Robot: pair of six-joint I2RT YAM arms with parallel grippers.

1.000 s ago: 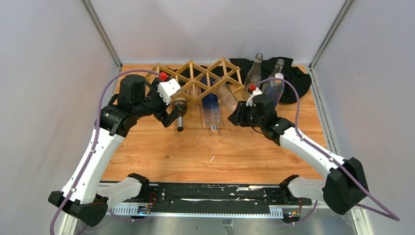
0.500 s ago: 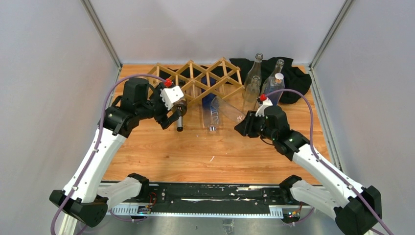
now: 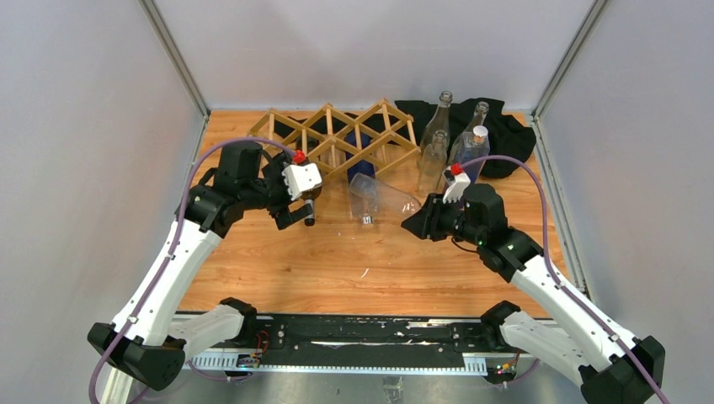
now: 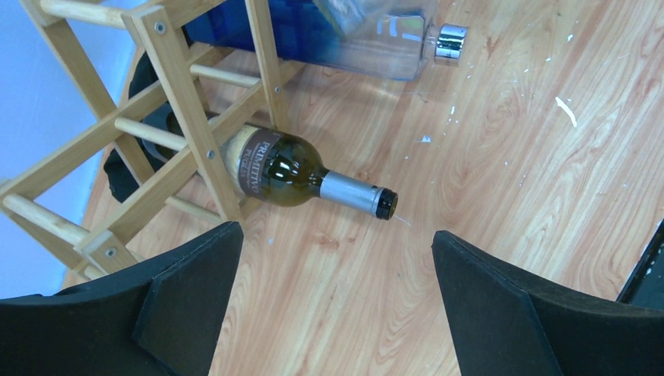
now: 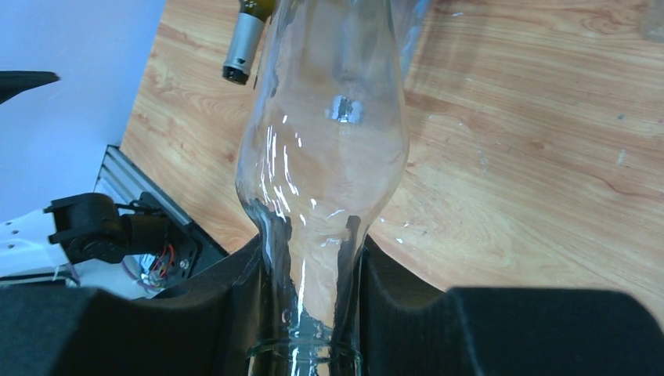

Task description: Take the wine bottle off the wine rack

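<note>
Shows right gripper point(image 5: 309, 266) clenched round the neck of a clear glass bottle point(image 5: 325, 141) just in front of the light wooden lattice rack point(image 4: 188, 102), left gripper point(image 4: 335, 243) spread wide directly above a dark green labelled wine bottle point(image 4: 286, 171) (base in rack, neck pointing outward).

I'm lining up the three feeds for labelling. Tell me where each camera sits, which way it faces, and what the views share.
Top external: fixed high behind the arms, looking down and forward over the table to the wine rack; both arms, the left gripper and the right gripper show.
Left wrist: on the left arm, looking down at the dark wine bottle, whose base lies in the rack; its open fingers show.
Right wrist: on the right arm, looking along the clear bottle, its neck clamped by its fingers.
Shared: both wrist views show the dark wine bottle's neck.
</note>
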